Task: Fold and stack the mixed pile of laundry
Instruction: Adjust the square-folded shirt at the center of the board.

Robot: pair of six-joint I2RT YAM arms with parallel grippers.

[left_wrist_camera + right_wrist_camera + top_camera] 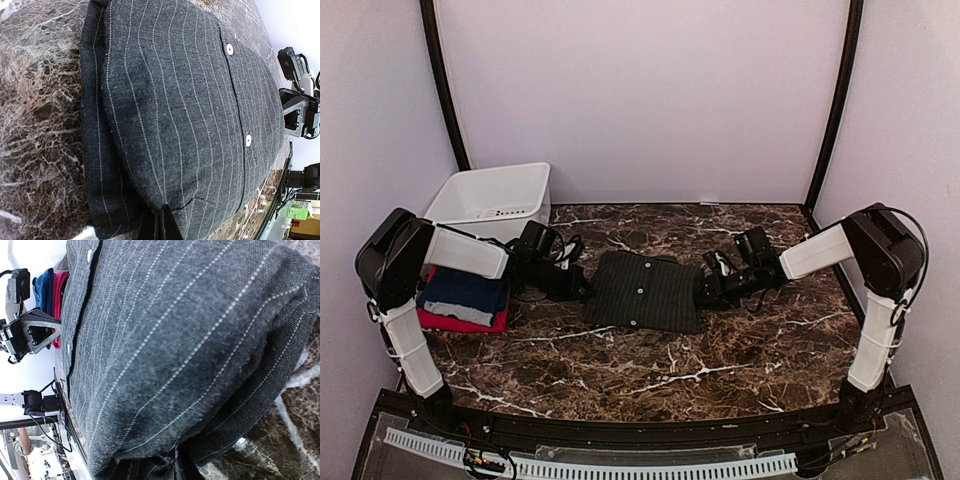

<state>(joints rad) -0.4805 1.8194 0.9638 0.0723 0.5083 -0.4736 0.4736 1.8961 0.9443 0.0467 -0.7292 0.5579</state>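
Observation:
The dark charcoal pinstriped button shirt point(642, 290) lies folded into a rectangle at the middle of the table, buttons up. My left gripper point(582, 285) is at its left edge. In the left wrist view its fingers point(161, 225) are pressed together on the shirt's point(180, 110) edge. My right gripper point(705, 288) is at the shirt's right edge. In the right wrist view the cloth point(175, 340) lies at the right gripper's part-open fingers. A folded navy T-shirt point(465, 292) lies on a folded red T-shirt point(460, 322) at the left, under my left arm.
A white plastic bin point(495, 195) stands at the back left corner, behind the folded stack. The brown marble table point(650, 365) runs to the walls at the back and sides. Black frame posts point(445, 90) rise on both sides.

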